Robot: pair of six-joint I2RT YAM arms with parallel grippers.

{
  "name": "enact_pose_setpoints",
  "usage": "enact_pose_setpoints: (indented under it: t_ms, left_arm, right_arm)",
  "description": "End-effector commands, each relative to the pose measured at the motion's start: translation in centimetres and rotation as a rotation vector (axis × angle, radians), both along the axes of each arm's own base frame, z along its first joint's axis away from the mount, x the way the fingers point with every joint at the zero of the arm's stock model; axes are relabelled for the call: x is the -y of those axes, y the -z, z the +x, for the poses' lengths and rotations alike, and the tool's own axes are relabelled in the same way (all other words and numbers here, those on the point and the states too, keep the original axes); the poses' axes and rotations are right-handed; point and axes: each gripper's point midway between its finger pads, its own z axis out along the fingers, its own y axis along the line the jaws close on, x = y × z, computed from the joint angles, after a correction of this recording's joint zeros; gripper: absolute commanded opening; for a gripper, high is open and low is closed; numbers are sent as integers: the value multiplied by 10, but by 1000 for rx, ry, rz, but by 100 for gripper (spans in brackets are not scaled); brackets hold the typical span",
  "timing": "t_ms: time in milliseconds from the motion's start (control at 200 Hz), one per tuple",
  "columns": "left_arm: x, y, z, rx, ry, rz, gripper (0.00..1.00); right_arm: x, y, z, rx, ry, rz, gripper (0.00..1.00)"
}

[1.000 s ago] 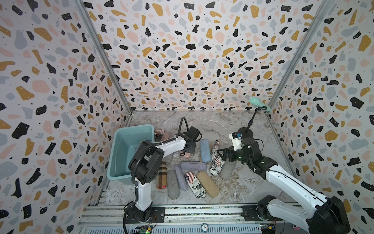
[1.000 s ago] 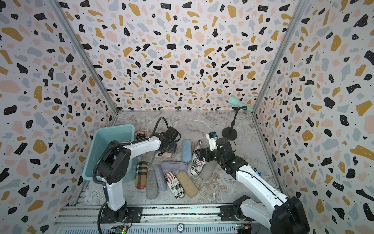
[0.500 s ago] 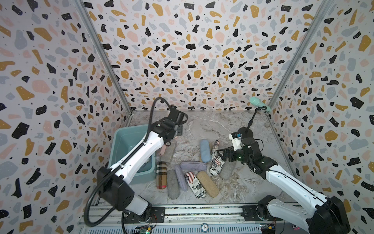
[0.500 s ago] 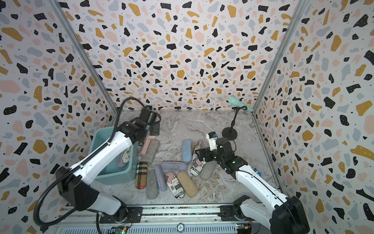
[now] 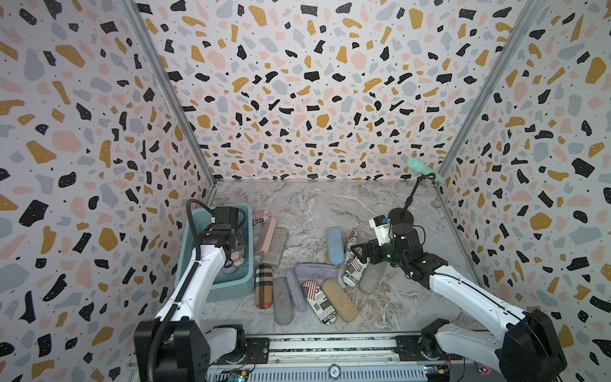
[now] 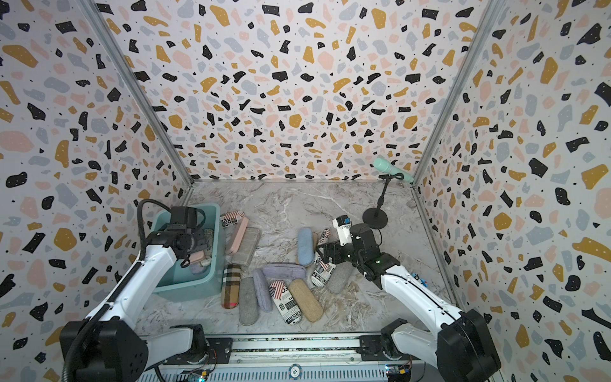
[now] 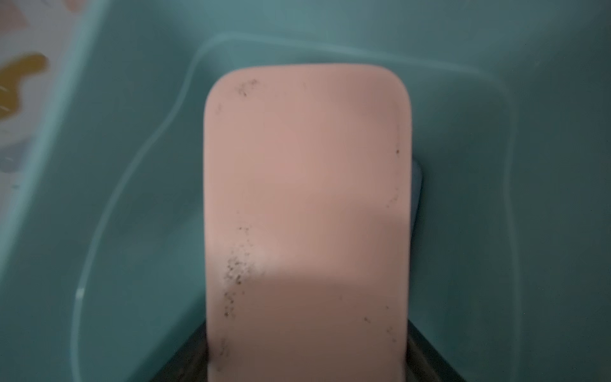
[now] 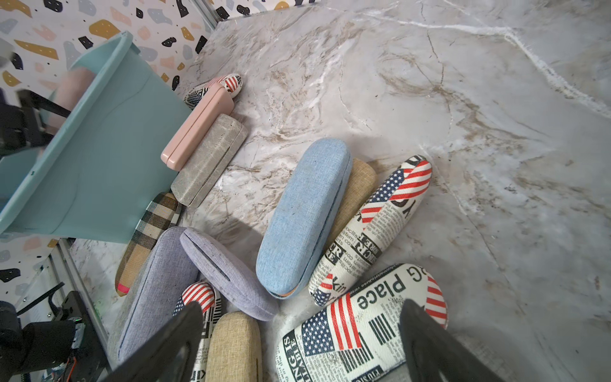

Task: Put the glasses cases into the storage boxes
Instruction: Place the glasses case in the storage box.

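The left arm (image 5: 198, 281) rises from the front rail with its elbow bent. Its forearm reaches over the teal-green rectangular plastic tub (image 5: 228, 290), and the left gripper (image 5: 233, 255) points down inside the walls, clamped on a smooth pink oblong glasses case (image 7: 307, 198). Other glasses cases (image 5: 315, 271) lie clustered on the marble-patterned worktop (image 5: 314, 205) between the tub and the right arm (image 5: 463, 291). That arm stretches low and forward, with the right gripper (image 5: 358, 253) spread wide over a white newsprint case with US flags (image 8: 357, 330), not closed on it.

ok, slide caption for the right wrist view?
Right gripper, jaws open, over a flag-newsprint case; more cases and the teal tub beyond.
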Motion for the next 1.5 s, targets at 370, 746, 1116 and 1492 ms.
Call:
enact_pose_setpoints:
  t_ms: [370,746,1116,1492]
  left_arm:
    - [11,21,51,2,99,-60,75]
    - [7,-36,60,121,88,-31,86]
    - [86,-181,84,582,301,-246,76]
    - [291,-222,79,817,667,-533,73]
  right_arm:
    - [4,-16,1,52,8,4,94]
    - [4,-20,2,46,11,2,94]
    - [11,-18,5,6,58,-41,75]
    - [45,30,9,-195,234,-131,57]
